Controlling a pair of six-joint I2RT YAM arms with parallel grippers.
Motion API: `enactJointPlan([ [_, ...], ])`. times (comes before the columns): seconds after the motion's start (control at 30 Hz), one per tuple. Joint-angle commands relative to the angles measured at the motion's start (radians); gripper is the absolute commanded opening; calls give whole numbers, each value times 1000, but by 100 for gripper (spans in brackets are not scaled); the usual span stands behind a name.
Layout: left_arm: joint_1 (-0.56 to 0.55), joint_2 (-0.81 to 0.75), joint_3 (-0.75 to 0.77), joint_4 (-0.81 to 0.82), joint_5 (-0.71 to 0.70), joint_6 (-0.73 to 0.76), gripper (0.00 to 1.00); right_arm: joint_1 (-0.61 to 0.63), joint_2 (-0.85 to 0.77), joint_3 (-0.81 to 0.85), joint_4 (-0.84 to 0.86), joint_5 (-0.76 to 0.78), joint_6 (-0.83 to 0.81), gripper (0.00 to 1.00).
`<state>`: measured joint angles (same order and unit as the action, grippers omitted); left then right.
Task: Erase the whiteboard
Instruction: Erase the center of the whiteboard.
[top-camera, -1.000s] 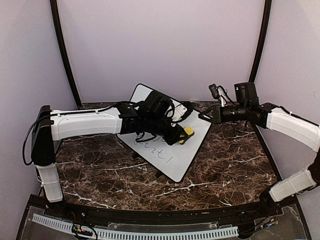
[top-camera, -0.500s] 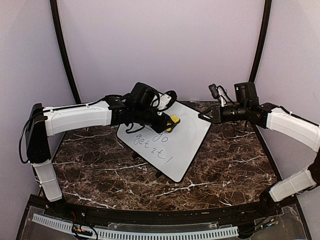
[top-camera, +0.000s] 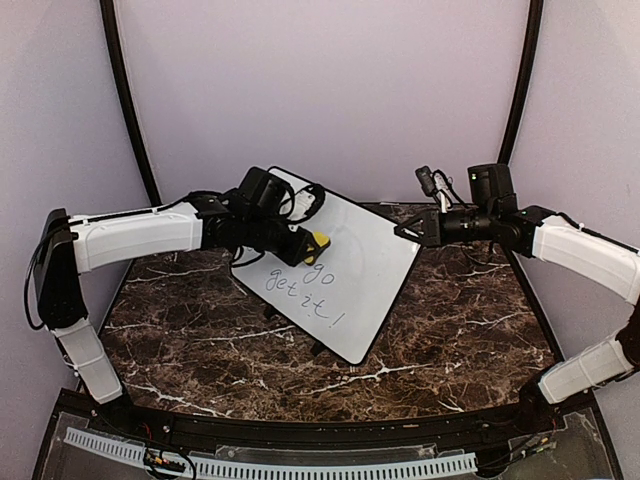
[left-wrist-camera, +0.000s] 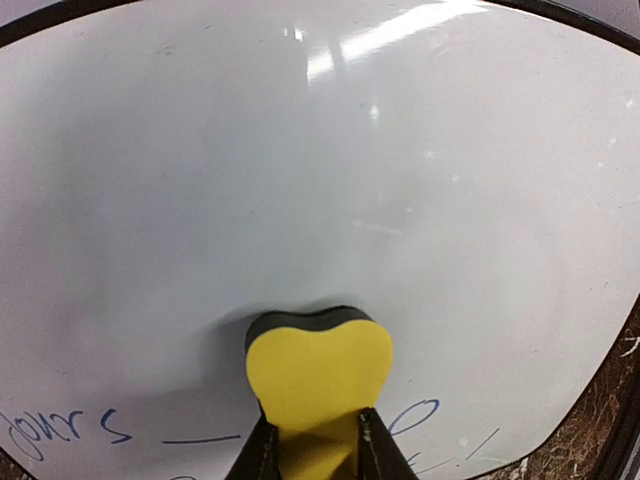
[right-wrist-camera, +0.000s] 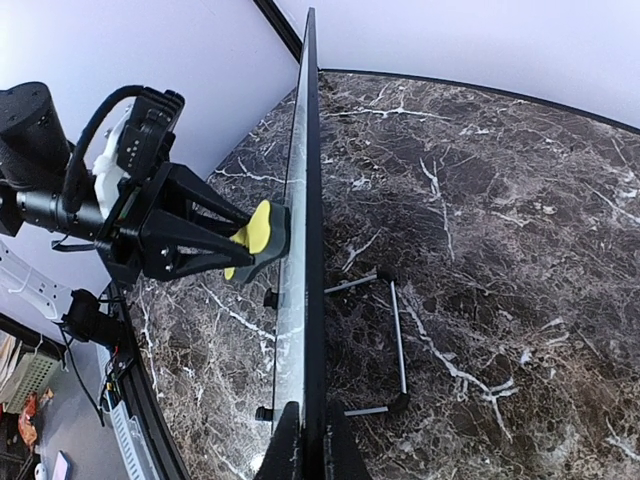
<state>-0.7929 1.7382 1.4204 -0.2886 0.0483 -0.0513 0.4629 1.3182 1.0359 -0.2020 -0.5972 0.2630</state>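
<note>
Nearest the arm bases, the dark brown, white-veined marble tabletop (top-camera: 200, 340) carries the small black wire stand feet (right-wrist-camera: 395, 340) of a large glossy white rectangular whiteboard (top-camera: 370, 270) with a thin black frame and rounded corners. The whiteboard stands tilted on those feet at the middle of the tabletop, toward the back, turned so that one corner points at the near edge. Blue handwriting (top-camera: 300, 285) runs across its lower half, and "go get it!" can be read in the overhead view; the upper half is bare white.

Just above the writing, the left end effector (top-camera: 300, 243) is closed tightly on a small yellow foam eraser block (left-wrist-camera: 318, 365) with a dark felt face. The right wrist view shows that felt face pressed flat against the whiteboard's surface.

At the whiteboard's right corner, the right end effector (top-camera: 408, 233) is clamped narrow on the black frame, with one finger on each side of the edge.

Behind everything rises a plain pale lilac wall (top-camera: 320, 90).
</note>
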Motion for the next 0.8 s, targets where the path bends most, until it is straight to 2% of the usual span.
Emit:
enactJointPlan([
  [0.0,-79,38,63,1,2,27,12,39,9,5,-1,-59,-107,0],
  [0.4,-203,118,131,-21,-28,79,12,39,25,20,-6,-59,-106,0],
  [0.77,-244,148,134,-13,40,106,12,38,14,7,-5,-55,-107,0],
])
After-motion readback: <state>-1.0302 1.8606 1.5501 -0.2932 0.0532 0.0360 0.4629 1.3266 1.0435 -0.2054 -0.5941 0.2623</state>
